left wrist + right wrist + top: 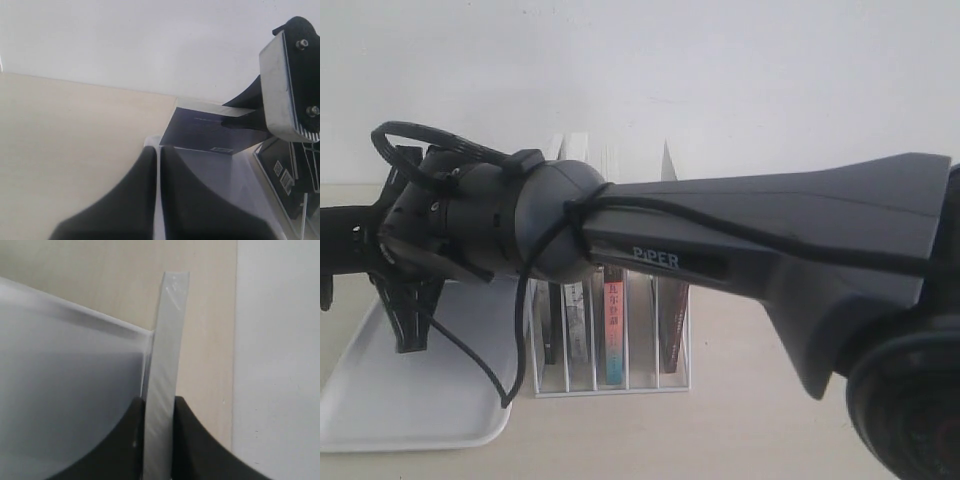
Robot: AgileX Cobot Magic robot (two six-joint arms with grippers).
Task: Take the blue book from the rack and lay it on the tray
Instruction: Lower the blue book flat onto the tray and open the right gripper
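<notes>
- Over the tray [380, 400], right gripper [159, 412] pinches the blue book [167, 340] edge-on.
- Tilt it flat, lower gently, then release.
- Left gripper [156, 195] sits closed, empty.

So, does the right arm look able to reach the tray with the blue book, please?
Probably yes: the right gripper, shut on the blue book, hangs over the tray, and nothing shows between them.

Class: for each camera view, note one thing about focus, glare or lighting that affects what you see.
Exterior view: the arm, blurred nearest the lens, hides much of the rack. Left wrist view: the left gripper is a soft dark blur. Right wrist view: the tray looks hazy, the right gripper out of focus.
</notes>
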